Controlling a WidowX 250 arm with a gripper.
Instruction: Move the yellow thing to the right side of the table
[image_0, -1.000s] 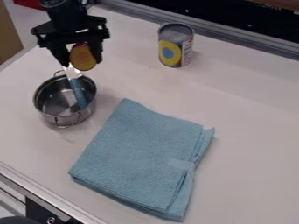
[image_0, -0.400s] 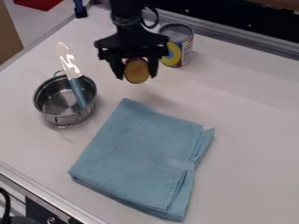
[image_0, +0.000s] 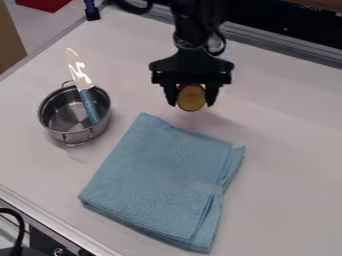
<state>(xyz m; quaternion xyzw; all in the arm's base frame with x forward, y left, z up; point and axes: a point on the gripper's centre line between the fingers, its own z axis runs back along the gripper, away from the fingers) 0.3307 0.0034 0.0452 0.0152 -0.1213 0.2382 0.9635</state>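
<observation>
Nearest us, at the lower left, a black cable (image_0: 21, 227) curves outside the metal edging (image_0: 50, 217) of the pale surface (image_0: 280, 200). Just inward lies a folded light-blue cloth (image_0: 157, 180), flat, one corner pointing away from us and its layered folds showing along the right side. To the left of that far corner, apart from the cloth, stands a shiny metal pot (image_0: 57, 112) with a small loop handle on its near side and another on its far side. A knife (image_0: 89, 106) leans in it, blue handle down inside, blade up past the far rim and catching bright glare.

Beyond the cloth's far edge, to the right of the pot, the black pincer (image_0: 192, 103) hangs over the surface, closed on the yellow thing (image_0: 192, 98), one finger on each side. We see its rounded yellow-orange face and a reddish rim, held up off the surface, with a soft shadow below and to the right. Right behind the arm (image_0: 192, 30), mostly hidden, is something pale (image_0: 229, 50), perhaps a can. A metal rail (image_0: 287, 40) borders the far side, and at the far upper left we see something red (image_0: 43, 4).
</observation>
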